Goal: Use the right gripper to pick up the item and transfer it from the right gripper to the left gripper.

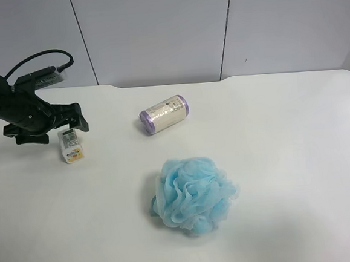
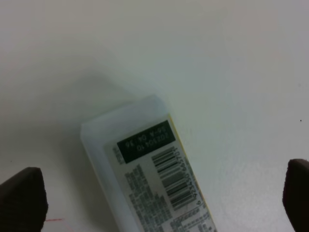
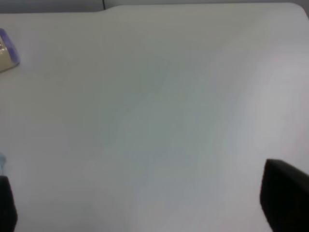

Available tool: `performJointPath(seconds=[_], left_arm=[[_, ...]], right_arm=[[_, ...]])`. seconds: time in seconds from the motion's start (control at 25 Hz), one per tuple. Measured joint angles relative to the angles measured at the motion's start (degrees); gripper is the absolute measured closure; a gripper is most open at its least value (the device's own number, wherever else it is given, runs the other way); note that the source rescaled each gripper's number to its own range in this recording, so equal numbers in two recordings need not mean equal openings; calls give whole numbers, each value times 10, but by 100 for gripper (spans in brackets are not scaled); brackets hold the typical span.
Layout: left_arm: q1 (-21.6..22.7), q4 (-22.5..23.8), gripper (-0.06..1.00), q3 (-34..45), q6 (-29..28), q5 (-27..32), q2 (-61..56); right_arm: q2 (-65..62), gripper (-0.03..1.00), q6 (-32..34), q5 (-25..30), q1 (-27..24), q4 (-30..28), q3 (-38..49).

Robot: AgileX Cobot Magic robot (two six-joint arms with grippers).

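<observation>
The item (image 1: 71, 145), a small white box with a barcode and a green patch, lies flat on the white table (image 1: 286, 158) at the exterior high view's left. The arm at that view's left is the left arm. Its black gripper (image 1: 58, 124) hovers just behind the box, open and empty. In the left wrist view the box (image 2: 149, 183) lies between the two spread fingertips (image 2: 21, 200) of that gripper (image 2: 159, 198), untouched. The right arm is out of the exterior high view. The right gripper (image 3: 145, 200) shows only in its wrist view, open and empty over bare table.
A purple-ended cream cylinder (image 1: 164, 114) lies on its side behind the table's middle; its end shows in the right wrist view (image 3: 7, 55). A blue mesh bath sponge (image 1: 192, 193) sits at the front centre. Grey wall panels (image 1: 155, 29) stand behind the table.
</observation>
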Motion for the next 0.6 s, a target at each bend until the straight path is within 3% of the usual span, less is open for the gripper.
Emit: performJointPath(seconds=[0.2, 0.6], left_arm=[[0, 0, -5, 0, 0, 12, -1], [0, 7, -5, 0, 0, 94, -76]], right_arm=[[0, -3, 0, 0, 0, 0, 0], [0, -3, 0, 0, 0, 0, 0]])
